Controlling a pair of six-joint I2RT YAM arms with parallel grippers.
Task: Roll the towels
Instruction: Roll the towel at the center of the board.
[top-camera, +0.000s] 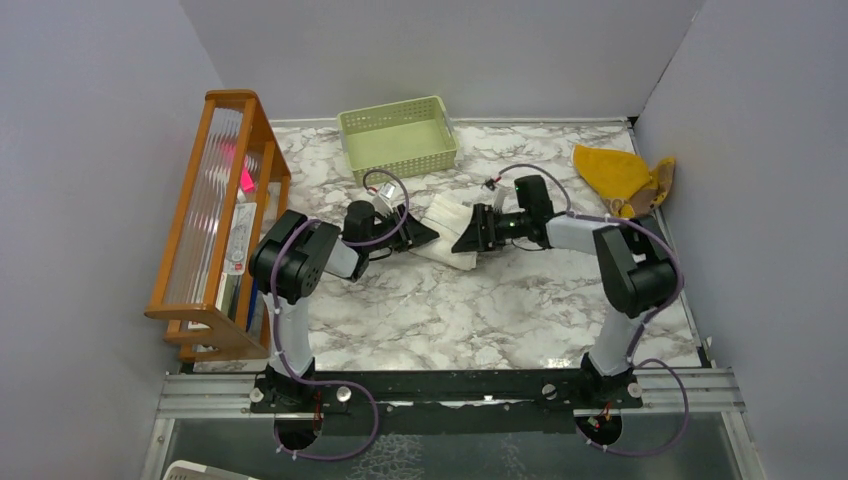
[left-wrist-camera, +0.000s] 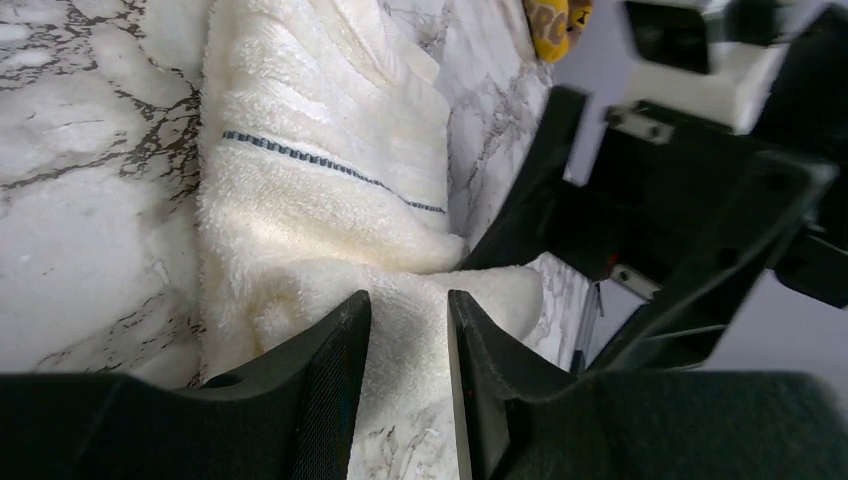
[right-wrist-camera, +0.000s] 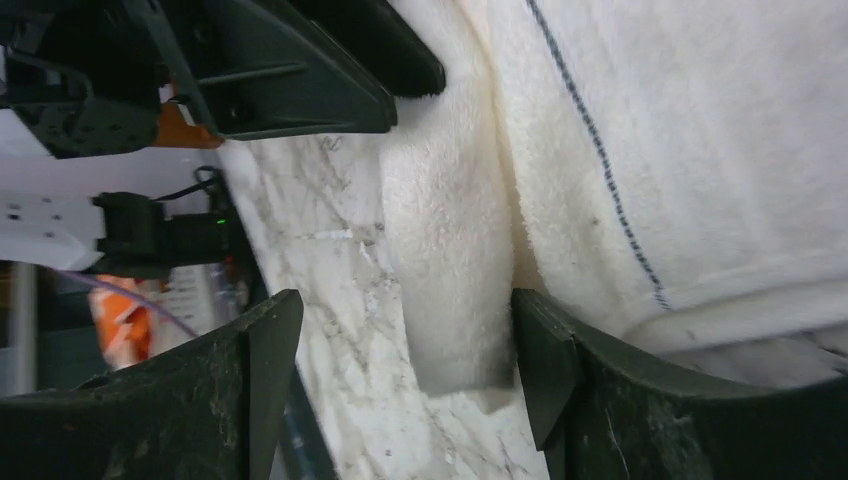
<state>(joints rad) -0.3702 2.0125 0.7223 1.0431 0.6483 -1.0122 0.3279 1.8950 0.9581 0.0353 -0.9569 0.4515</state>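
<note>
The cream-white towel (top-camera: 445, 230) lies partly folded at the table's middle, between my two grippers. In the left wrist view the towel (left-wrist-camera: 320, 170) shows a thin dark stripe, and its folded near edge lies between the tips of my left gripper (left-wrist-camera: 408, 305), whose jaws stand a narrow gap apart. My right gripper (right-wrist-camera: 405, 300) is wide open, and a folded flap of the towel (right-wrist-camera: 700, 150) lies between its jaws, close to the right finger. The two grippers (top-camera: 428, 235) (top-camera: 470, 238) face each other across the towel. The mustard-yellow towel (top-camera: 612, 170) lies crumpled at the back right.
A pale green basket (top-camera: 398, 138) stands at the back middle. A wooden rack (top-camera: 215, 220) stands along the left edge. Grey walls close in the table on three sides.
</note>
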